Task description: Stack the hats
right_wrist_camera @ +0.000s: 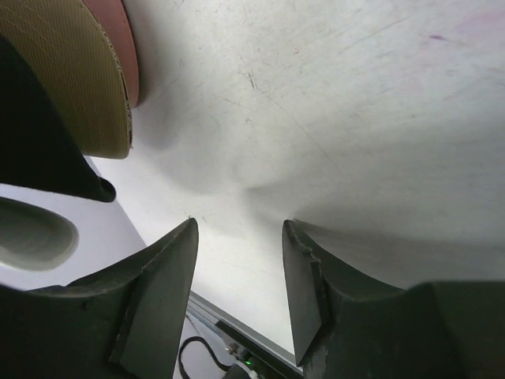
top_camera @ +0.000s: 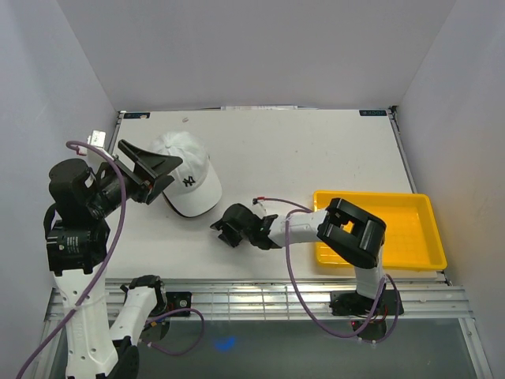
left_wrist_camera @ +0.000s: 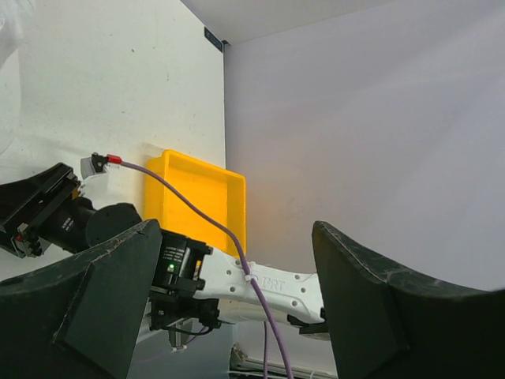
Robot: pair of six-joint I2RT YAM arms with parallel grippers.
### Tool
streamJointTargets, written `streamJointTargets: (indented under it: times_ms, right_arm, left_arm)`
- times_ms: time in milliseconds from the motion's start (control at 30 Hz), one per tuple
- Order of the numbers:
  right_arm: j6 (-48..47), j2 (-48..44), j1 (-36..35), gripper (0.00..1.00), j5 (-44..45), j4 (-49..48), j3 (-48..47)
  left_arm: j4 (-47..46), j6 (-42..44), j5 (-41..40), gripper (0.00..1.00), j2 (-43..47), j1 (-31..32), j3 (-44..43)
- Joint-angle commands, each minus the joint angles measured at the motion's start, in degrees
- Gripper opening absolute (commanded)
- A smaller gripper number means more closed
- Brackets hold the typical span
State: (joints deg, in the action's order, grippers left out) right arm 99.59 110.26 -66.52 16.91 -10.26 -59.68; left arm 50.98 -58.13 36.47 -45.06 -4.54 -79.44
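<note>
Evidently the white fabric cap with the dark logo (top_camera: 188, 180) is sitting topmost on the pile at the left of the white table (top_camera: 316, 158). A tan brim (right_wrist_camera: 71, 87) and a pink brim (right_wrist_camera: 118, 39) are nesting together so the hats are sitting flush. The right gripper (top_camera: 222, 232) is hovering just beside them, jaws parted and empty. The left gripper (top_camera: 170, 172) is gaping wide by the crown, gripping nothing.

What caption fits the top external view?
White cap tops the hat stack; left gripper and right gripper flank it, open and empty; yellow tray at right.
</note>
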Motion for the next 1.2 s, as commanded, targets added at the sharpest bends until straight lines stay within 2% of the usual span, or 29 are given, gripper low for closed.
streamJointTargets:
  times_ms: [0, 233, 500, 533, 667, 800, 933, 1167]
  right_arm:
    - [-4.83, -4.96, -0.36, 0.53, 2.52, 5.24, 0.88]
    - [-15.64, -12.34, -0.80, 0.54, 3.66, 11.76, 2.63]
    - [-34.27, -30.61, 2.17, 0.55, 2.53, 11.67, 9.05]
    - [-36.72, -34.02, 2.88, 0.56, 1.91, 12.02, 8.71]
    - [-48.40, -41.32, 5.79, 0.61, 2.86, 24.02, 3.27]
    - [-54.83, -49.07, 8.59, 0.70, 7.25, 30.55, 0.01]
    - [-58.98, -56.71, 9.57, 0.74, 10.33, 34.95, -2.19]
    - [-61.09, -61.82, 9.57, 0.77, 15.61, 45.94, -10.10]
  left_arm:
    - [-1.32, -0.32, -0.35, 0.88, 0.41, 0.05, 0.95]
    - [-5.54, -1.99, -0.08, 0.88, 1.02, -0.03, 4.29]
    - [-9.67, 0.82, 0.80, 0.88, -1.60, -0.03, 3.95]
    - [-10.02, 1.78, 0.80, 0.88, -1.96, 0.05, 3.51]
    - [-10.46, 4.42, 0.18, 0.88, -3.45, -0.03, 1.40]
    - [-10.99, 6.79, -0.70, 0.88, -3.81, 0.05, 1.30]
    - [-11.17, 8.99, -2.45, 0.88, -4.86, 2.86, 2.36]
    - [-10.29, 12.07, -6.41, 0.88, -6.35, 9.54, 1.92]
